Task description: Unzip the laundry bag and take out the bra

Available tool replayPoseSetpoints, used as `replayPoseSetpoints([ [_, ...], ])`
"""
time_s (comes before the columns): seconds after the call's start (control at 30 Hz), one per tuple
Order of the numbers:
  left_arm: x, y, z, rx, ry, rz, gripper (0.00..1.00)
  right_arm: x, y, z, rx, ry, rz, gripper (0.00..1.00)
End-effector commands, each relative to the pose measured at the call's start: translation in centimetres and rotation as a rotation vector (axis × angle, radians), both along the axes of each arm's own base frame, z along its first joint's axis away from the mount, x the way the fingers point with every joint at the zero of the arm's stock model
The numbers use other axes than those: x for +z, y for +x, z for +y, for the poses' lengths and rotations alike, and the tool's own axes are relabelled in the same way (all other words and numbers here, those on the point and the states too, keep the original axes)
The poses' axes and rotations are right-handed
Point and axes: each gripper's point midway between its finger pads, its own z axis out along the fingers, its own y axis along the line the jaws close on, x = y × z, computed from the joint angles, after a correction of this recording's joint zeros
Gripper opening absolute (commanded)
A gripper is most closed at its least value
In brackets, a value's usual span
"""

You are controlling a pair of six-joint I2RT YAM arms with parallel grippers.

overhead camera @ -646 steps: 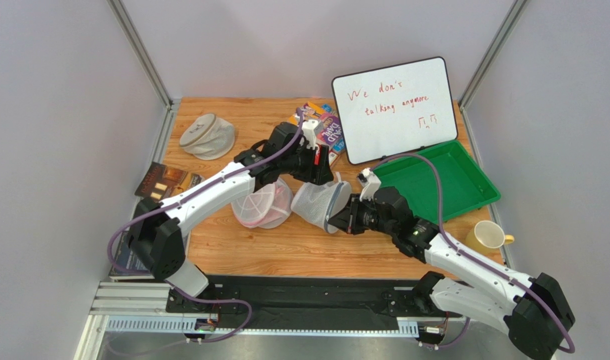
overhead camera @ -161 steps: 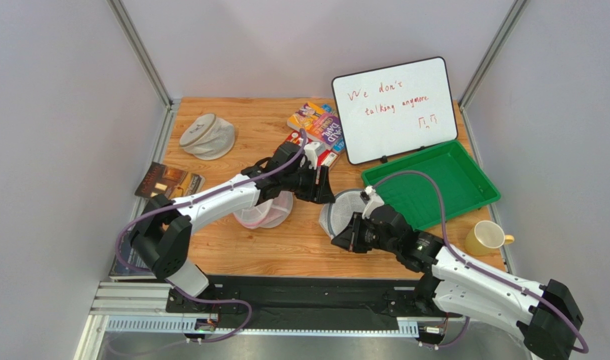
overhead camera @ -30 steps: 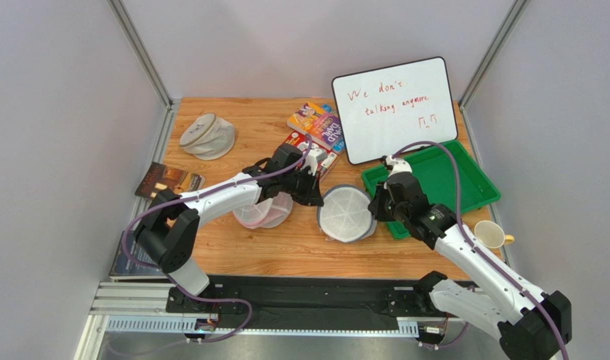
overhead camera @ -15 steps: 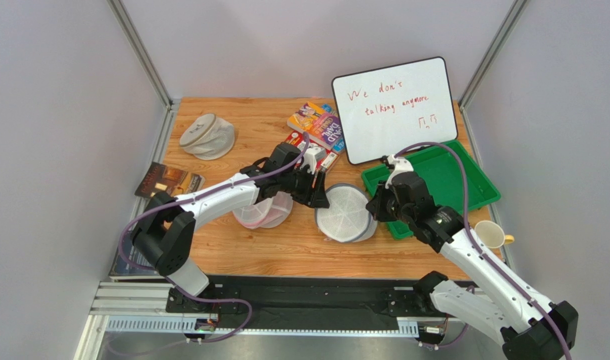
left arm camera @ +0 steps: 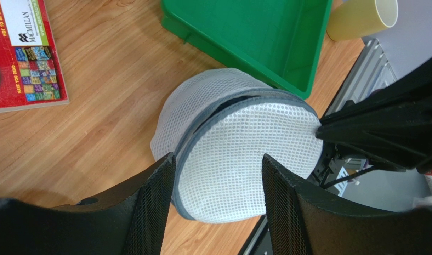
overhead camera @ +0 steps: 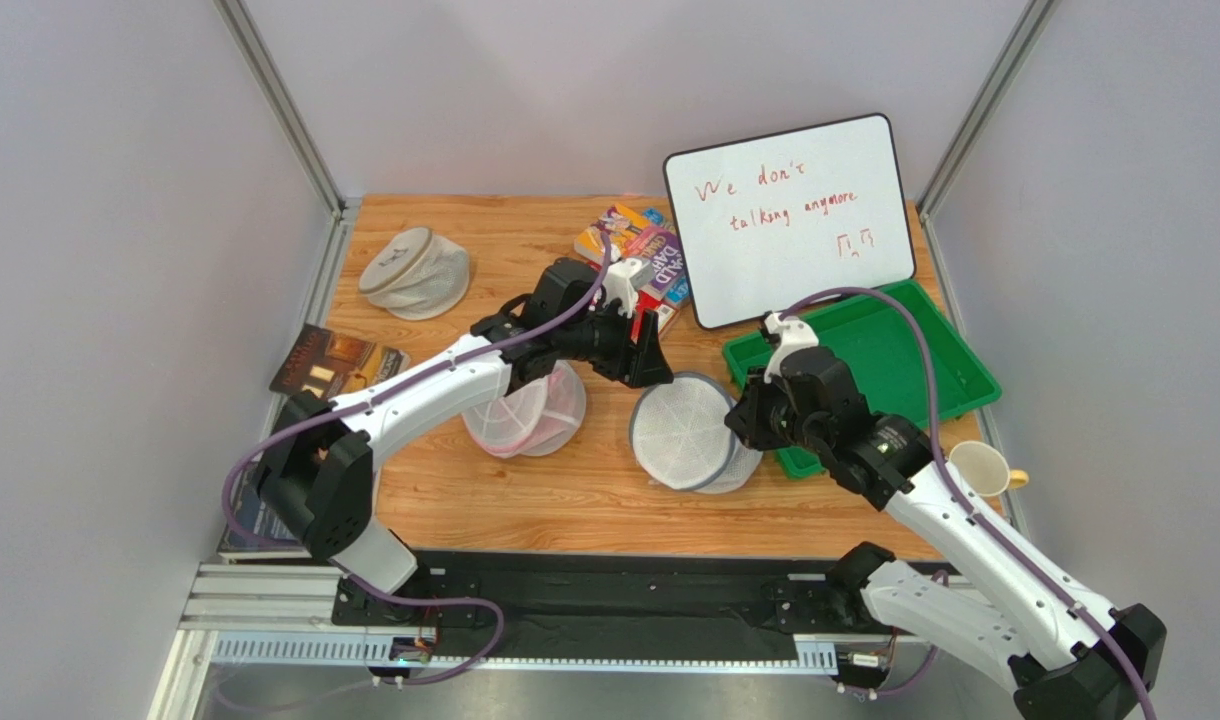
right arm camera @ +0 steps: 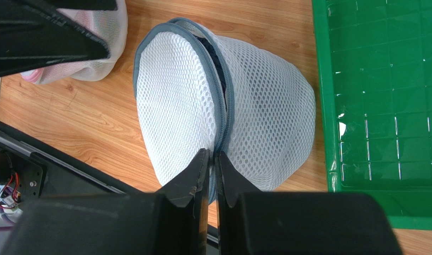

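The laundry bag [overhead camera: 685, 435] lies on its side on the wood, white mesh with a grey-blue zipper rim [right arm camera: 223, 90]. The rim gapes along its upper part, and dark fabric, the bra [right arm camera: 212, 57], shows in the gap. My right gripper [right arm camera: 213, 155] is pinched shut on the rim at the bag's near edge, and stands at the bag's right side [overhead camera: 741, 419]. My left gripper [left arm camera: 218, 159] hangs open just above and left of the bag [left arm camera: 239, 159], holding nothing. From above it sits by the bag's upper left [overhead camera: 642, 365].
A pink-tinted mesh bag [overhead camera: 523, 417] lies under the left arm. A green tray [overhead camera: 932, 353] sits right of the bag, with a yellow mug [overhead camera: 974, 473] beyond it. A whiteboard [overhead camera: 789, 218], books [overhead camera: 631, 255], a beige bag [overhead camera: 415, 270] and a dark book [overhead camera: 331, 363] fill the back and left.
My left gripper has opened, let go of the bag's rim and lifted away slightly. The right gripper stays pinched on the rim, and the bag has barely shifted.
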Motion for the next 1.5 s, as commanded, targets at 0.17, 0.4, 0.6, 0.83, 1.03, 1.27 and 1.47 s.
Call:
replayPoseSetpoints([
  [0.17, 0.6, 1.7, -1.2, 0.018, -0.027, -0.004, 0.66, 0.9, 0.4, 0.3, 0.002, 0.009, -0.033, 0.21],
  [0.4, -0.9, 2.3, -1.1, 0.023, -0.004, 0.013, 0.66, 0.2, 0.5, 0.3, -0.004, -0.004, -0.02, 0.15],
  [0.6, -1.5, 2.6, -1.2, 0.022, -0.006, 0.019, 0.67, 0.0, 0.5, 0.7, 0.004, 0.014, -0.011, 0.07],
  [0.83, -2.2, 2.4, -1.9, -0.012, -0.022, 0.038, 0.67, -0.6, 0.7, -0.1, -0.027, -0.027, -0.005, 0.25],
  [1.03, -2.3, 2.3, -1.9, -0.013, -0.024, 0.042, 0.67, -0.9, 0.7, -0.4, -0.037, -0.04, -0.005, 0.31],
  [1.27, -2.4, 2.1, -1.8, -0.02, -0.026, 0.044, 0.67, -2.8, 0.9, -0.4, -0.038, -0.072, 0.03, 0.34],
  [1.47, -2.5, 1.9, -2.0, -0.034, -0.035, 0.051, 0.67, -3.5, 1.0, -0.5, -0.043, -0.089, 0.038, 0.29],
])
